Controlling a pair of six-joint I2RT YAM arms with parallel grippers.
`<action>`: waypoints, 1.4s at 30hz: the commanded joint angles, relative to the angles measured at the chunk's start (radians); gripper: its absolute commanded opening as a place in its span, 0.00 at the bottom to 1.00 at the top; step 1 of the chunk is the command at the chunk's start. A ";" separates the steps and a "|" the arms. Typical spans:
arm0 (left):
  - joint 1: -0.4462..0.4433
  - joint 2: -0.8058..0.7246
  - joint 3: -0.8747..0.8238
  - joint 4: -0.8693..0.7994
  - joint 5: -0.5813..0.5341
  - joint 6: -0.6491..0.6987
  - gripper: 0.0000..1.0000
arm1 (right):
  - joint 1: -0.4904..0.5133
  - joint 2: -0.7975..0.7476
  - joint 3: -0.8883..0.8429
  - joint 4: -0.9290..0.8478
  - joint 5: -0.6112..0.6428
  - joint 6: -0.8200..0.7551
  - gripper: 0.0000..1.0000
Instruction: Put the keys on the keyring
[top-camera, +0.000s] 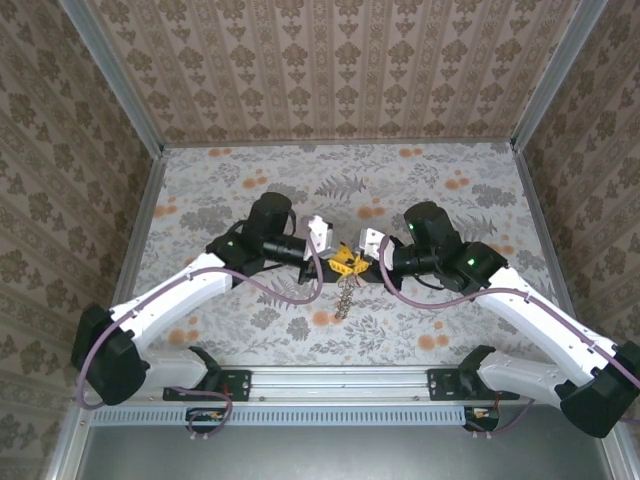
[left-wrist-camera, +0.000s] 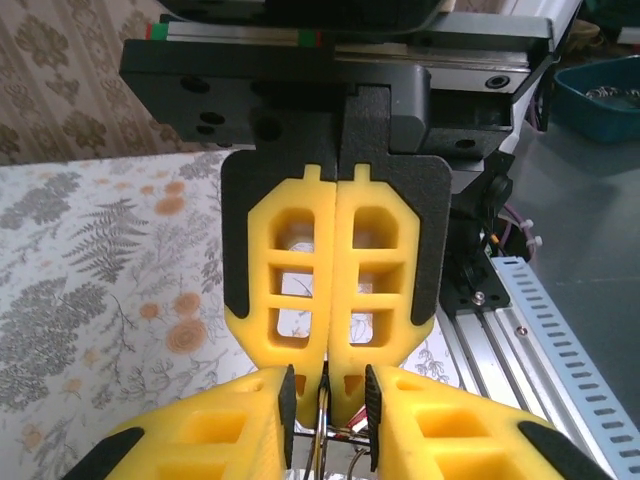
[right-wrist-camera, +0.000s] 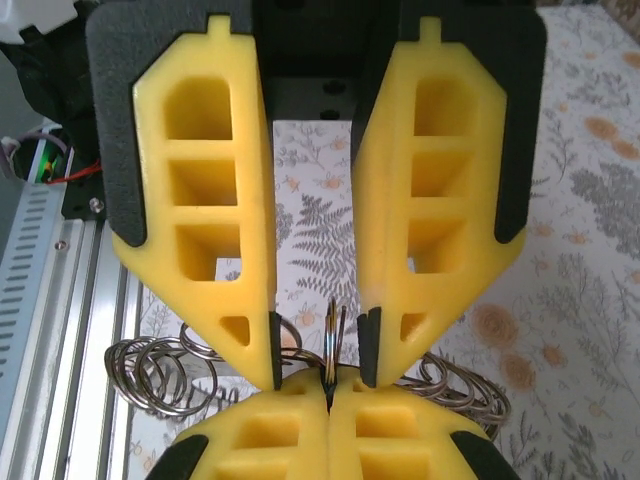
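Observation:
The two grippers meet tip to tip above the middle of the table. My right gripper (right-wrist-camera: 328, 392) is shut on a thin silvery loop of the keyring (right-wrist-camera: 334, 325), seen edge-on. My left gripper (right-wrist-camera: 320, 362) is open, its black pads (right-wrist-camera: 270, 345) standing on either side of that loop and of the right fingertips. More coiled loops of the keyring (right-wrist-camera: 150, 375) spread out to both sides below, and in the top view it hangs as a short chain (top-camera: 345, 296) under the grippers. A sliver of red (left-wrist-camera: 360, 421) shows behind the loop; I cannot tell whether it is one of the keys.
The floral tabletop (top-camera: 250, 190) lies under both arms. The aluminium rail (top-camera: 340, 380) with both arm bases runs along the near edge. Patterned walls close in the back and sides.

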 joint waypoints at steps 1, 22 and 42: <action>-0.013 0.024 0.040 -0.087 -0.013 0.044 0.18 | 0.007 -0.011 0.031 0.035 -0.002 0.006 0.00; 0.045 -0.063 -0.042 0.199 0.051 -0.109 0.00 | 0.001 -0.069 -0.052 0.165 -0.051 0.114 0.20; 0.056 -0.065 -0.082 0.375 0.174 -0.181 0.00 | -0.032 -0.061 -0.120 0.293 -0.063 0.186 0.30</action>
